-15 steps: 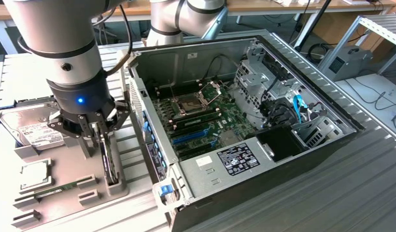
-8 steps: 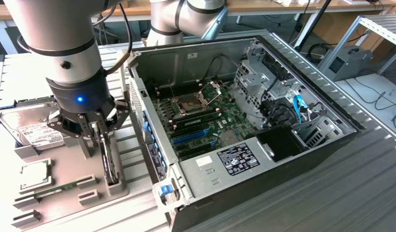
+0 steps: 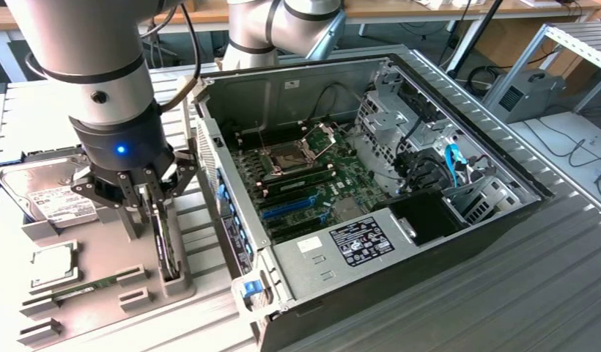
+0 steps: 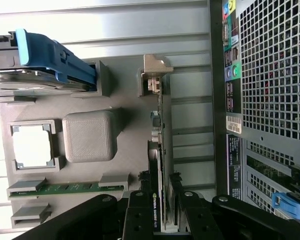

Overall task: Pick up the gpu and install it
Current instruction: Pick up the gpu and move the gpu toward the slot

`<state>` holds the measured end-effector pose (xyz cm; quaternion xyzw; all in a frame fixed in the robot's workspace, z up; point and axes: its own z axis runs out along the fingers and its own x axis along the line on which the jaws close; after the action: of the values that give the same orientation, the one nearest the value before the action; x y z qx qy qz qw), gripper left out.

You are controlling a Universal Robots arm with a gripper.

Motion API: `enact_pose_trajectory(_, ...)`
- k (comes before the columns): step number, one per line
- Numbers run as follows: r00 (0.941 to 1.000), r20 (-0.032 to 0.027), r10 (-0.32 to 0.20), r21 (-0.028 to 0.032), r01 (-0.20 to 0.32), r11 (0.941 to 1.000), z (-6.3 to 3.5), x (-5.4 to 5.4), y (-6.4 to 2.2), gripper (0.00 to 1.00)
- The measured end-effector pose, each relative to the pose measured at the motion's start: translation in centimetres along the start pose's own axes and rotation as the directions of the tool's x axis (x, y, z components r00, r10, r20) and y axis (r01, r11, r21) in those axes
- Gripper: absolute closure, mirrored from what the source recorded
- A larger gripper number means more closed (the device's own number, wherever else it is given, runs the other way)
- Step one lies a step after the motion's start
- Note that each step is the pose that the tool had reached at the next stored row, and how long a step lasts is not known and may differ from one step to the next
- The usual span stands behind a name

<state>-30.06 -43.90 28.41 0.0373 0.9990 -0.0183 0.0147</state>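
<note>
End effector clamped on upright gpu, seated in grey holder

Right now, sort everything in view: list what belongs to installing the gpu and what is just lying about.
Job in hand: gpu, on edge in the grey tray; gripper down over it; open computer case.
Lying about: hard drive; RAM stick; processor chip.
</note>
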Motion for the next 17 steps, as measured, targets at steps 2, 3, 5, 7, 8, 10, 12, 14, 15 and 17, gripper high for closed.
enact_pose_trajectory(2,1.0,0.0001,0.0,-0.0001,0.0,1.0,-0.05,0.0,0.0,0.72)
enact_pose_trajectory(3,1.0,0.0001,0.0,-0.0001,0.0,1.0,-0.06,0.0,0.0,0.72)
enact_pose_trajectory(5,1.0,0.0,0.0,0.0,0.0,1.0,-0.11,0.0,-0.01,0.72)
enact_pose_trajectory(7,1.0,0.0001,0.0,0.0,0.0,1.0,-0.14,0.0,0.0,0.72)
enact_pose_trajectory(8,1.0,0.0,0.0,-0.0001,0.0,1.0,-0.16,0.0,-0.01,0.72)
enact_pose_trajectory(10,1.0,0.0,0.0,0.0002,0.0,1.0,-0.22,-0.01,-0.01,0.72)
enact_pose_trajectory(12,1.0,0.0001,0.0,0.0007,0.0,1.0,-0.26,-0.01,-0.01,0.72)
enact_pose_trajectory(14,1.0,0.0001,0.0,0.0007,0.0,1.0,-0.26,-0.01,-0.01,0.72)
enact_pose_trajectory(15,1.0,0.0001,0.0,0.0007,0.0,1.0,-0.26,-0.01,-0.01,0.72)
enact_pose_trajectory(17,1.0,0.0001,0.0,0.0008,0.0,1.0,-0.27,-0.01,-0.01,0.72)
